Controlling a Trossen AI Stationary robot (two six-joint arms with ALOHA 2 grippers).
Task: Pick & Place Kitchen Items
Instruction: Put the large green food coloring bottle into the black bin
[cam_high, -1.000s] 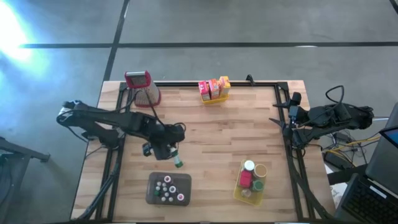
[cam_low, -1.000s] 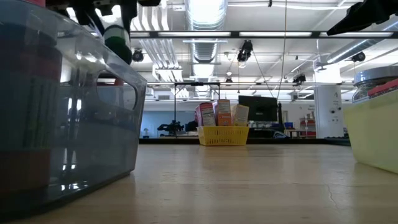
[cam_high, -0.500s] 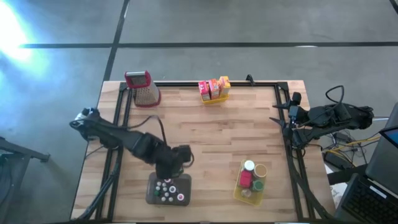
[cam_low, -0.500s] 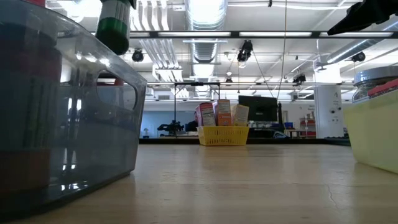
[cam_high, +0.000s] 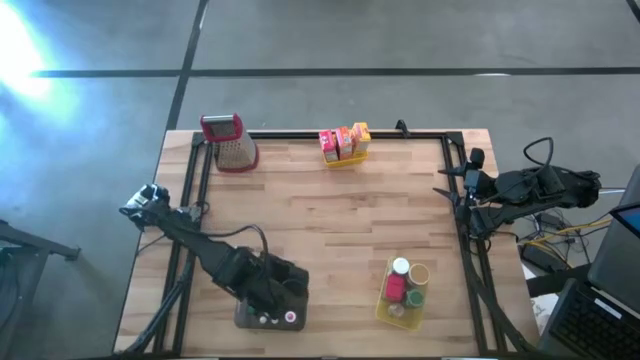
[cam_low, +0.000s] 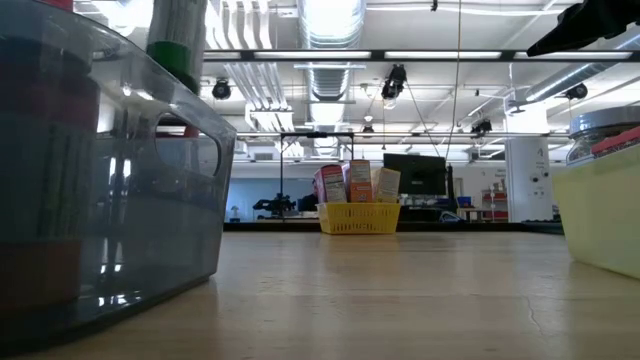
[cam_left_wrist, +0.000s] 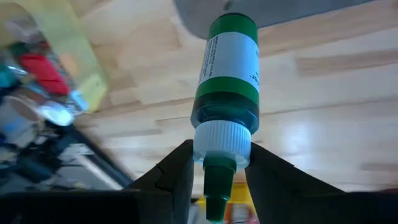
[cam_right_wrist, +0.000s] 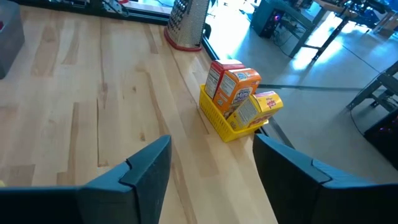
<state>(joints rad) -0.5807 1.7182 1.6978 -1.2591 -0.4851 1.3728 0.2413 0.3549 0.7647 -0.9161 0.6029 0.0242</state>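
My left gripper (cam_high: 274, 290) is over the grey tray (cam_high: 291, 318) near the table's front edge, shut on a small green bottle (cam_left_wrist: 227, 74) with a white label and white cap. In the low view the bottle (cam_low: 177, 40) hangs just above the tray's rim (cam_low: 160, 85). Small bottles with coloured caps lie in the tray. At the table's right edge my right gripper (cam_right_wrist: 211, 168) waits open, with nothing between its fingers. My left gripper pinches the bottle's white cap (cam_left_wrist: 221, 138) between its two fingers (cam_left_wrist: 180, 168), one on either side. The fingers slant steeply down from above. The bottle hangs below them, bottom down and slightly tilted, clear of the tray.
A yellow basket (cam_high: 343, 146) with small boxes stands at the far edge, a metal grater (cam_high: 228, 142) with a red handle at the far left. Another yellow basket (cam_high: 403, 290) with jars stands near the front right. Bare wood lies between them.
My left gripper has carried the green bottle toward the table's near edge, from just beyond the tray's far side to above the tray, rolling its wrist. The bottle has gone from tilted to nearly upright and stays lifted clear.
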